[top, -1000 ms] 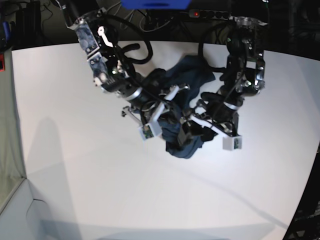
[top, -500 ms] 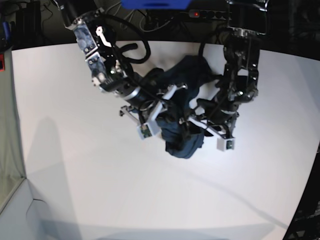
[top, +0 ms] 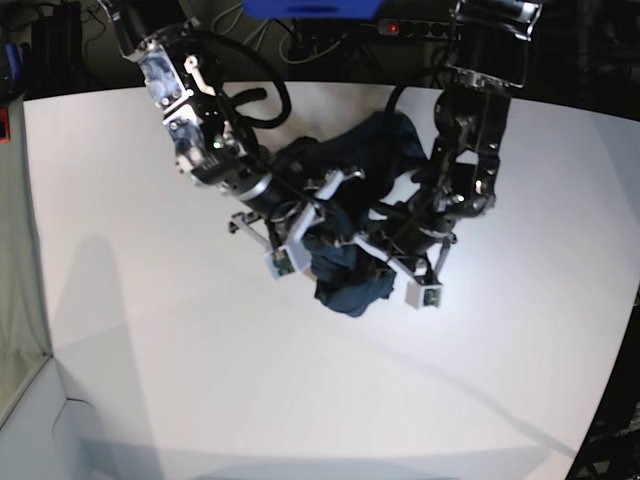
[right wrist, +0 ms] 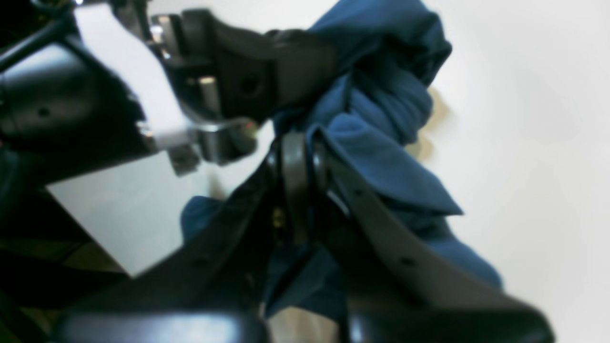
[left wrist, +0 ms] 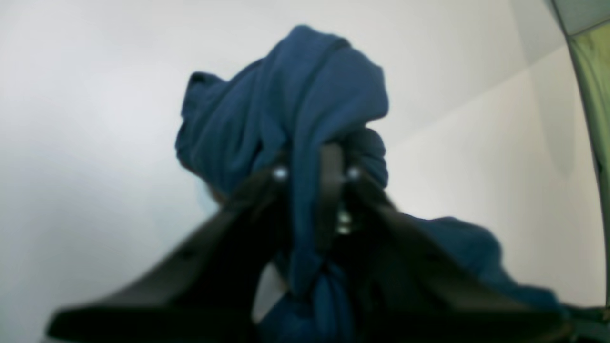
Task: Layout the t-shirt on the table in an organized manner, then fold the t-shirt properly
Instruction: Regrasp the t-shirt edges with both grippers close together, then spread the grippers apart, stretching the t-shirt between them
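The dark navy t-shirt (top: 390, 140) lies crumpled in a bunch on the white table (top: 200, 380), its lower end (top: 345, 285) lifted between both arms. In the left wrist view, my left gripper (left wrist: 314, 162) is shut on a fold of the t-shirt (left wrist: 295, 95), with cloth running between its fingers. In the right wrist view, my right gripper (right wrist: 295, 143) is shut on another fold of the t-shirt (right wrist: 381, 109). The two grippers, left (top: 372, 255) and right (top: 325, 235), sit close together at the bundle's near end. No white mark shows.
A black power strip (top: 420, 28) and cables lie beyond the table's far edge. A blue object (top: 310, 8) sits at the top. The table's curved edge (top: 600, 400) runs down the right side. A low wall (top: 15, 300) borders the left.
My left arm has swung in toward the bundle and its jaws have closed on the cloth. Both grippers and the shirt's near end have shifted slightly left.
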Available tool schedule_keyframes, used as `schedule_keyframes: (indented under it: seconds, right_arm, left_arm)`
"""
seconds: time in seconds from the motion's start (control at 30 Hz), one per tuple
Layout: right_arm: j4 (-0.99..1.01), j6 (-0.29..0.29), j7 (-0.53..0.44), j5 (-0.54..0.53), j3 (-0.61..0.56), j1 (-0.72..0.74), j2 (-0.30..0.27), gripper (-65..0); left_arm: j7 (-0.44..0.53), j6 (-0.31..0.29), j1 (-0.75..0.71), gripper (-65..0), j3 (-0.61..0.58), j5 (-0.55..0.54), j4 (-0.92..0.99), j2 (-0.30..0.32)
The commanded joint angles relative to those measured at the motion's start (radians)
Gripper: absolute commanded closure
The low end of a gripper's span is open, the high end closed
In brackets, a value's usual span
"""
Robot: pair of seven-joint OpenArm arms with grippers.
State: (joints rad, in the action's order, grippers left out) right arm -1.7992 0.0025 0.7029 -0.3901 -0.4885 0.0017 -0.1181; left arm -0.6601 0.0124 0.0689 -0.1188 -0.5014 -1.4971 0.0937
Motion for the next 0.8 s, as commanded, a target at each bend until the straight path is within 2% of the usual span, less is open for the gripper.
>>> schedule_keyframes:
  seconds: [0.0, 0.03, 0.1, 0.2, 0.37, 0.57, 0.77]
  right_arm:
    - [-0.02, 0.004, -0.027, -0.008, 0.001, 0.016, 0.004, 0.0]
    - [-0.02, 0.004, -0.027, -0.008, 0.001, 0.016, 0.002, 0.0]
    - [-0.02, 0.004, -0.035, -0.008, 0.003, 0.016, -0.015, 0.0]
    - [-0.02, 0.004, -0.036, -0.008, 0.029, 0.017, -0.028, 0.0]
    - [-0.021, 0.004, -0.035, -0.014, 0.136, 0.019, -0.07, 0.0]
    - [-0.021, 0.004, -0.036, -0.016, 0.152, 0.051, -0.125, 0.0]
    - [-0.014, 0.006, -0.036, -0.016, 0.307, 0.051, -0.125, 0.0]
  left_arm:
    - [0.01, -0.004, 0.022, 0.0, 0.003, -0.009, -0.003, -0.001]
    - [0.01, -0.004, 0.022, -2.2, 0.003, -0.009, 0.006, 0.001]
    - [0.01, -0.004, 0.022, 0.0, 0.003, -0.009, 0.013, 0.002]
    - [0.01, -0.002, 0.006, -0.7, 0.028, -0.013, -0.013, 0.005]
    - [0.007, -0.007, -0.04, -0.6, 0.198, -0.016, -0.125, 0.002]
    - [-0.002, -0.009, -0.068, -0.6, 0.293, -0.016, -0.15, 0.005]
    - [0.0, -0.01, -0.096, -0.6, 0.393, -0.018, -0.158, 0.005]
